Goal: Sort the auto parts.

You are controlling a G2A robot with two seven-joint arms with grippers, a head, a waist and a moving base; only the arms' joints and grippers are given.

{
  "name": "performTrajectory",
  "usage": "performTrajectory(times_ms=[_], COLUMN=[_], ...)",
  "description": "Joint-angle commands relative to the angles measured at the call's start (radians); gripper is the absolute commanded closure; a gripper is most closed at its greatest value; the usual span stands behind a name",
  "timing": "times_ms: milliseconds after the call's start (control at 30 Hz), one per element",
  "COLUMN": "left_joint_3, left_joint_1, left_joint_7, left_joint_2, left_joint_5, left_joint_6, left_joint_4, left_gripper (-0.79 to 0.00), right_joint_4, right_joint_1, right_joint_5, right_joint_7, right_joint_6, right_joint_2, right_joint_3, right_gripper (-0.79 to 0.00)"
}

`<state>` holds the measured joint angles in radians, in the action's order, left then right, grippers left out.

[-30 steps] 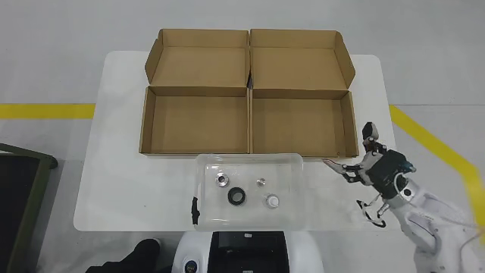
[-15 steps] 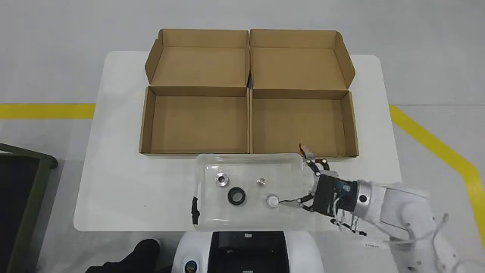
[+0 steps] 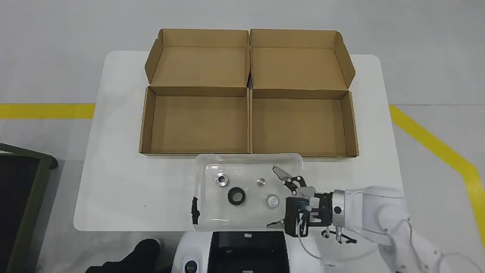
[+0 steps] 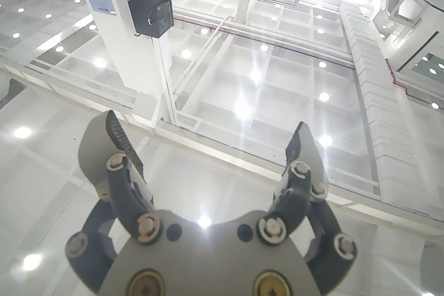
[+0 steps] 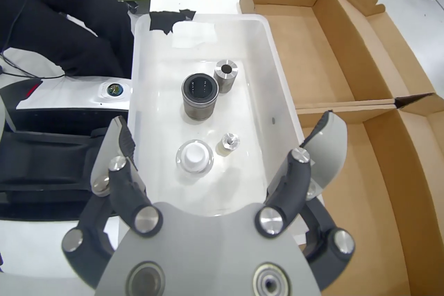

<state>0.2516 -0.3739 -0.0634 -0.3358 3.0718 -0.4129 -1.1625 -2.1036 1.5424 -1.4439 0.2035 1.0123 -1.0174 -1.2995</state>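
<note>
We see the right gripper (image 5: 226, 123) spread wide, holding nothing, above one end of the clear tub (image 5: 277, 68) on the worktop (image 3: 114, 159). Inside the tub stand a dark cylinder (image 5: 200, 99), a smaller metal cylinder (image 5: 225, 75), a white cap (image 5: 194, 157) and a small knob (image 5: 229, 142). The left gripper (image 4: 205, 122), likewise spread and empty, points at the ceiling.

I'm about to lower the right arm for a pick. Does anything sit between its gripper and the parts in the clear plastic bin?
Nothing visible does. The open right gripper hangs over the lidless clear plastic bin; the round white plastic part lies nearest, a small silver fitting beside it.
</note>
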Motion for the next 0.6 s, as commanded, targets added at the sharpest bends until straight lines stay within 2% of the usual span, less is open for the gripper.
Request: performTrajectory(times_ms=[0,367,433,533,567], left_joint_3=[0.0,0.0,0.0,0.0,0.0], left_joint_1=[0.0,0.0,0.0,0.0,0.0], left_joint_7=[0.0,0.0,0.0,0.0,0.0], left_joint_2=[0.0,0.0,0.0,0.0,0.0], left_joint_5=[0.0,0.0,0.0,0.0,0.0], left_joint_6=[0.0,0.0,0.0,0.0,0.0], left_joint_4=[0.0,0.0,0.0,0.0,0.0], left_gripper=[-0.785,-0.785,-0.785,-0.785,-0.785], right_joint_4=[0.004,0.058,0.065,0.068,0.068], right_joint_1=[-0.006,-0.047,-0.057,-0.066,-0.068], right_joint_5=[0.0,0.051,0.062,0.075,0.079], right_joint_7=[0.004,0.079,0.093,0.112,0.118], right_joint_6=[0.0,0.0,-0.001,-0.009,-0.012], right_joint_2=[0.014,0.053,0.054,0.055,0.055], right_joint_3=[0.009,0.033,0.034,0.039,0.04], right_gripper=[-0.785,-0.785,-0.686,-0.616,-0.56])
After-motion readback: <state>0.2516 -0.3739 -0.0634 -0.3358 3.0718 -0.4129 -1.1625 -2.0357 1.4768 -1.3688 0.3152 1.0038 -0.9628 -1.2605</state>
